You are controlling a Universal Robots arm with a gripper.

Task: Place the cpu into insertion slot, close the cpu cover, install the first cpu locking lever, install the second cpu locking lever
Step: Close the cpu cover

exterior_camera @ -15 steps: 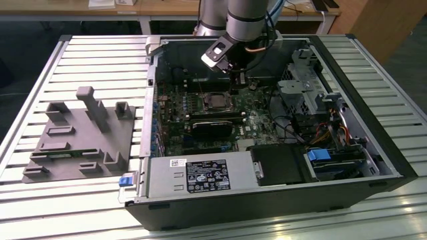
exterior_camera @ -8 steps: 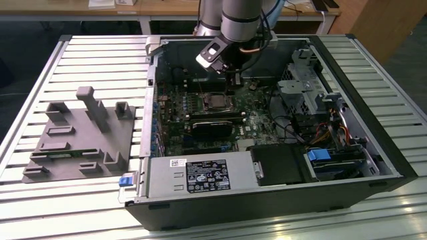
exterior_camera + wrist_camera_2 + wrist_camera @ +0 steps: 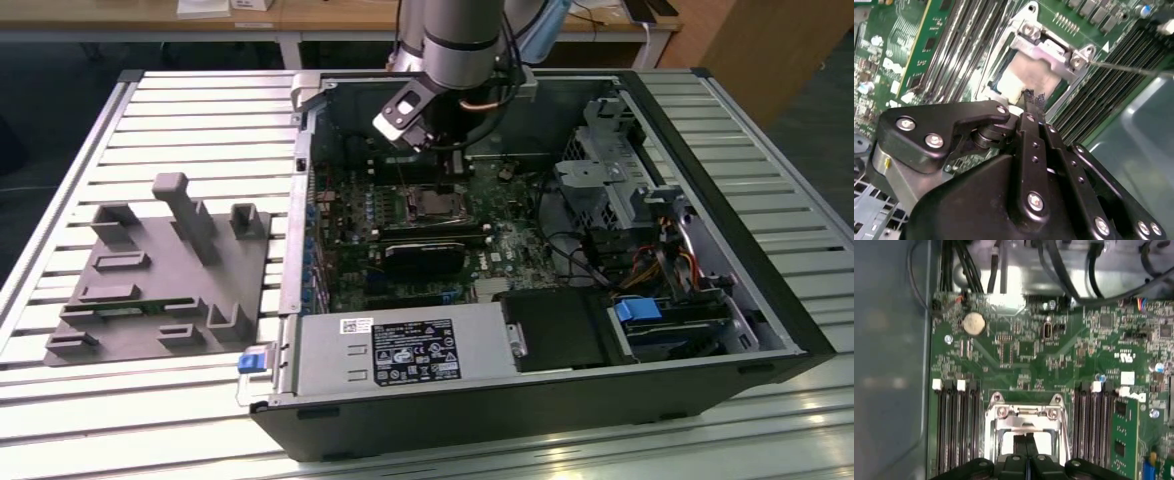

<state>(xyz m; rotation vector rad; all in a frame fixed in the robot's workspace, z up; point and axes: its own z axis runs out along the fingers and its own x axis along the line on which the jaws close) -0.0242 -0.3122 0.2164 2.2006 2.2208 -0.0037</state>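
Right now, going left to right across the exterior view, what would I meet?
Grey fixture → slot → drive cage → case wall.

The arm (image 3: 461,40) is a silver-grey cylinder — the gripper (image 3: 1030,97) is matt black, with rounded links, slim fingers (image 3: 1029,134) and shiny silver screw heads.
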